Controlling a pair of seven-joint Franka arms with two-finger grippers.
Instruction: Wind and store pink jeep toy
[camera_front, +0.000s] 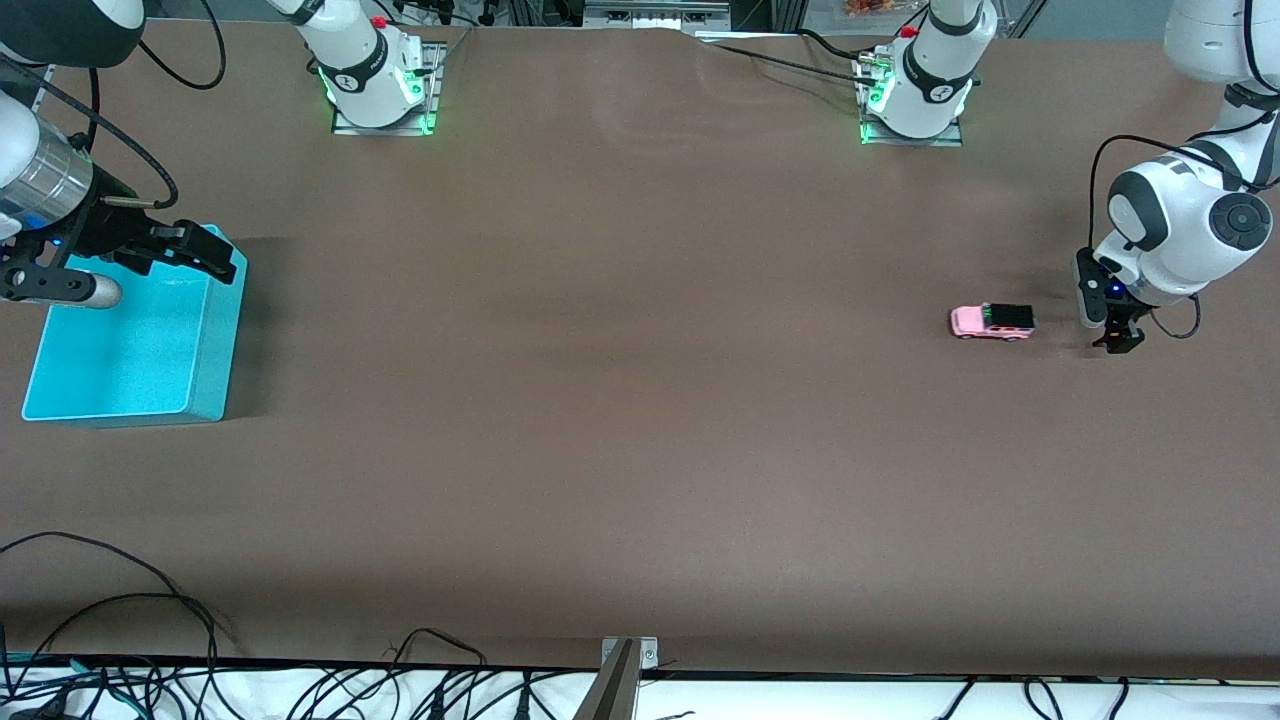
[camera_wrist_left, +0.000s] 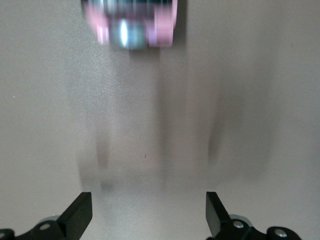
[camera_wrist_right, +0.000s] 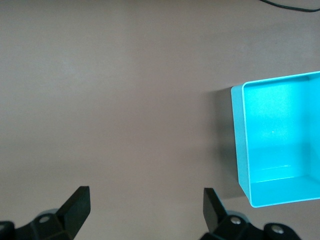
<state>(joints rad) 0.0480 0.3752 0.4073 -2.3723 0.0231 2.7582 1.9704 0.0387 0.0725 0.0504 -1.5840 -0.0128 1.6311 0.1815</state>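
Note:
The pink jeep toy (camera_front: 990, 321), light pink with a black roof, stands on the brown table toward the left arm's end. In the left wrist view it shows blurred (camera_wrist_left: 131, 22), ahead of the fingers. My left gripper (camera_front: 1119, 340) is low over the table beside the jeep, apart from it. It is open and empty (camera_wrist_left: 147, 216). My right gripper (camera_front: 212, 254) hangs high over the table beside the teal bin (camera_front: 215, 340) at the right arm's end. It is open and empty (camera_wrist_right: 145, 210). The bin (camera_wrist_right: 239, 145) looks empty inside.
Both arm bases (camera_front: 375, 80) (camera_front: 915, 95) stand along the table's edge farthest from the front camera. Cables (camera_front: 150, 640) lie along the edge nearest the front camera. A wide stretch of brown table (camera_front: 600, 330) lies between the jeep and the bin.

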